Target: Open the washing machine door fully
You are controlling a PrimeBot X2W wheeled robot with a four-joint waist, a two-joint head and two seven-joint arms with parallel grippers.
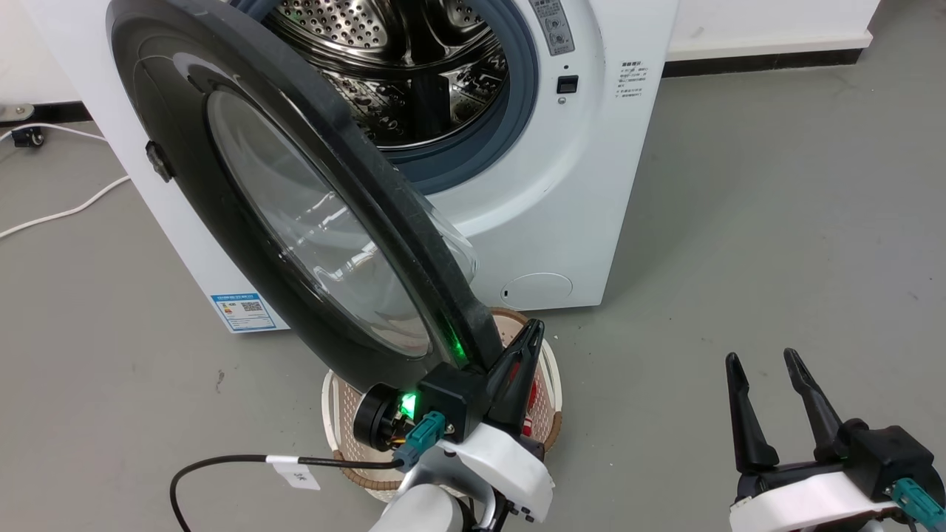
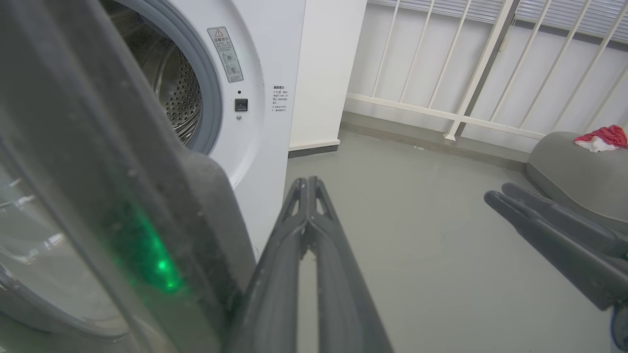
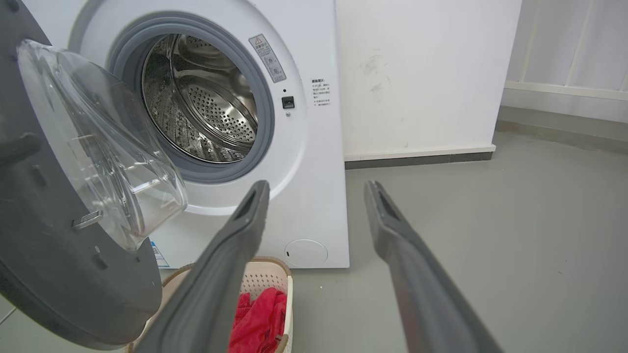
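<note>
Left gripper (image 1: 531, 334): 6 o'clock of the head view; fingers pressed together, pinching nothing; laid just beside the free edge of the washing machine door (image 1: 295, 214), on its machine-facing side; contact likely, not certain.
Item, washing machine door: runs from 11 o'clock down to centre; swung out from the machine's 9 o'clock side; stands roughly half open, glass bowl bulging toward the drum (image 1: 384, 66).
Item, washing machine (image 1: 584, 185): 12 o'clock, white, mouth exposed, grey gasket (image 1: 526, 103) visible.
Item, right gripper (image 1: 761, 358): 4 o'clock, fingers spread, empty, well apart from the door.
Item, laundry basket (image 1: 336, 421): on the floor beneath the door's lower edge, red cloth (image 3: 255, 314) inside.
Step in hand, by judgement: sweeping the door outward toward 9 o'clock.
Handling note: bear on the black rim, not the glass; follow the hinge's arc rather than a straight line, so the fingers do not slide off the edge; push steadily, ease off as the hinge nears its stop; keep the wrist above the basket
</note>
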